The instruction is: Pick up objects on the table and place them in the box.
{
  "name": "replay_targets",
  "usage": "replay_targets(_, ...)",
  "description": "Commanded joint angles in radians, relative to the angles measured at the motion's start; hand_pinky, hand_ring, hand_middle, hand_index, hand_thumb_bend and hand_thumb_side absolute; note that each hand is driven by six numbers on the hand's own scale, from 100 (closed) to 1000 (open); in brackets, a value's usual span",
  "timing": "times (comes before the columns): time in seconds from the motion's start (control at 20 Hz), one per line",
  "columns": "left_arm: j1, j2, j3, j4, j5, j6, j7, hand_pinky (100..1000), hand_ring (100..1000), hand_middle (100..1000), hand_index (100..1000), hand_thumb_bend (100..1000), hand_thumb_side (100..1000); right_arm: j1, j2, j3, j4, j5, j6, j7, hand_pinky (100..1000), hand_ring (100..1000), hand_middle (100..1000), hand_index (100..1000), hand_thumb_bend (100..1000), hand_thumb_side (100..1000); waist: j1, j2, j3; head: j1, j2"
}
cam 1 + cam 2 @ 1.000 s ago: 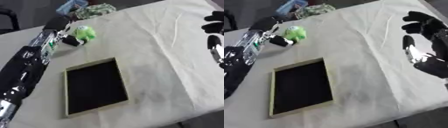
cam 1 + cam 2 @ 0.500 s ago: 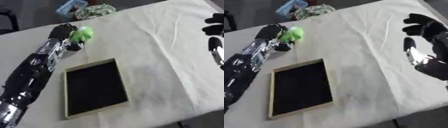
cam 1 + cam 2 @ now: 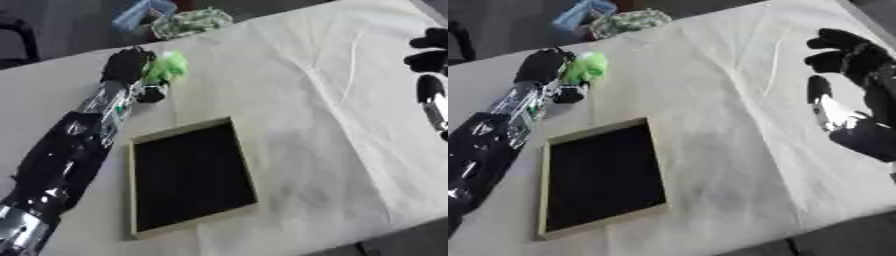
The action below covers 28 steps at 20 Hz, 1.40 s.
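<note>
A bright green soft object (image 3: 168, 66) lies on the cream tablecloth at the far left. My left hand (image 3: 125, 64) is at its left side, fingers curled against it, and a dark finger (image 3: 153, 94) shows just below it. The arm runs in from the lower left corner. The box (image 3: 182, 130) is a flat tan-rimmed tray with a black inside, lying nearer me and holding nothing. My right hand (image 3: 852, 102) stays raised at the right edge, open with fingers pointing left, well away from both.
A blue packet (image 3: 140, 12) and a green patterned bundle (image 3: 189, 21) sit beyond the far edge of the table. A black chair (image 3: 24, 36) stands at the far left. The cloth (image 3: 324, 110) is creased between the box and the right hand.
My left hand has closed partway beside the green object, fingers curling onto it. The right hand has barely moved.
</note>
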Motion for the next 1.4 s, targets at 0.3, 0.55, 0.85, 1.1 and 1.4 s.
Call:
replay_targets(0.3, -0.022, 0.053, -0.03, -0.124, 0.018, -0.012, 0.01, 629, 469, 428, 663, 100, 387, -0.007, -0.012, -0.009, -0.008, -0.004, 0.002, -0.004, 784, 778, 814, 931, 100, 463, -0.011, -0.02, 0.01, -0.002, -0.011)
replay_targets(0.55, -0.025, 0.136, -0.069, -0.252, 0.076, -0.057, -0.03, 627, 464, 419, 656, 100, 383, 0.0, -0.016, -0.014, -0.006, -0.001, 0.002, -0.008, 784, 778, 814, 931, 100, 464, -0.012, -0.027, 0.023, -0.02, -0.012)
replay_targets(0.85, 0.011, 0.272, -0.092, -0.416, 0.176, -0.135, -0.093, 617, 459, 411, 647, 100, 378, 0.007, -0.021, -0.019, -0.004, 0.004, 0.002, -0.013, 785, 778, 814, 931, 100, 465, -0.011, -0.033, 0.039, -0.039, -0.016)
replay_targets(1.1, 0.109, 0.397, -0.137, -0.549, 0.258, -0.207, -0.143, 618, 465, 420, 648, 100, 378, 0.007, -0.024, -0.017, -0.004, 0.005, 0.001, -0.012, 785, 779, 816, 932, 100, 464, -0.007, -0.032, 0.044, -0.057, -0.021)
replay_targets(1.4, 0.243, 0.515, -0.181, -0.706, 0.354, -0.274, -0.17, 619, 466, 423, 646, 100, 378, 0.001, -0.024, -0.021, -0.009, 0.007, 0.0, -0.023, 786, 782, 818, 933, 100, 458, -0.01, -0.031, 0.04, -0.06, -0.027)
